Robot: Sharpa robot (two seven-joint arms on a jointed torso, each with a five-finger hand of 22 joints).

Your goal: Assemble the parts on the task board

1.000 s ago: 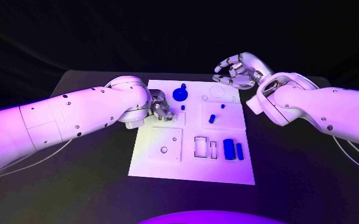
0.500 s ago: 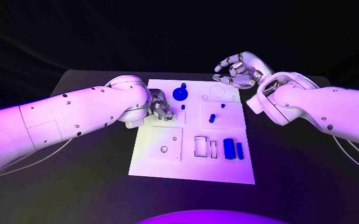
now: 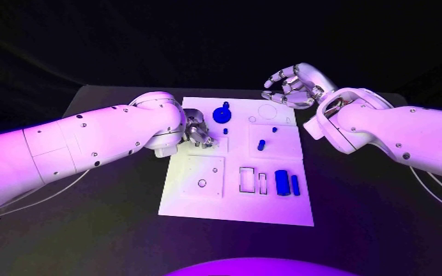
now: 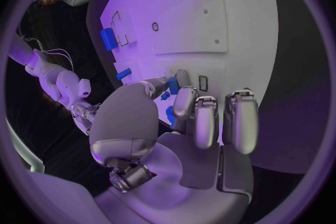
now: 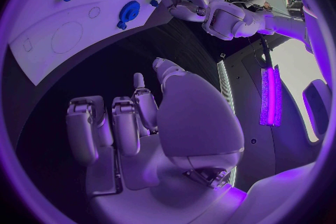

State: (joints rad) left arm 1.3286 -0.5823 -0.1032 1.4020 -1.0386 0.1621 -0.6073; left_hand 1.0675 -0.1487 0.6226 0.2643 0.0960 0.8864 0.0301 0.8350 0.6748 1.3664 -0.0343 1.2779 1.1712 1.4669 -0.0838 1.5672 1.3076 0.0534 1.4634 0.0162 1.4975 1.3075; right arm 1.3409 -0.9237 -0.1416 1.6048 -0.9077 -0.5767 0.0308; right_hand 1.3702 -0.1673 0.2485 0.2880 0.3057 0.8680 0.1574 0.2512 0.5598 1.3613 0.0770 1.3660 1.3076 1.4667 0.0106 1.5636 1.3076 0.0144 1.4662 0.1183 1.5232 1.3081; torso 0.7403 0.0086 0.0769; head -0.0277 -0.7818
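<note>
Basically nothing has moved in the last second: the left hand (image 3: 196,130) is still parked low on the task board (image 3: 235,209), fingers (image 4: 204,123) curled around a small blue part (image 4: 172,86) near the board's left edge. The right hand (image 3: 295,87) keeps hovering past the far right corner over the desk (image 3: 359,225), fingers loosely spread and holding nothing. Looks like a slow, fiddly seating step to me.
</note>
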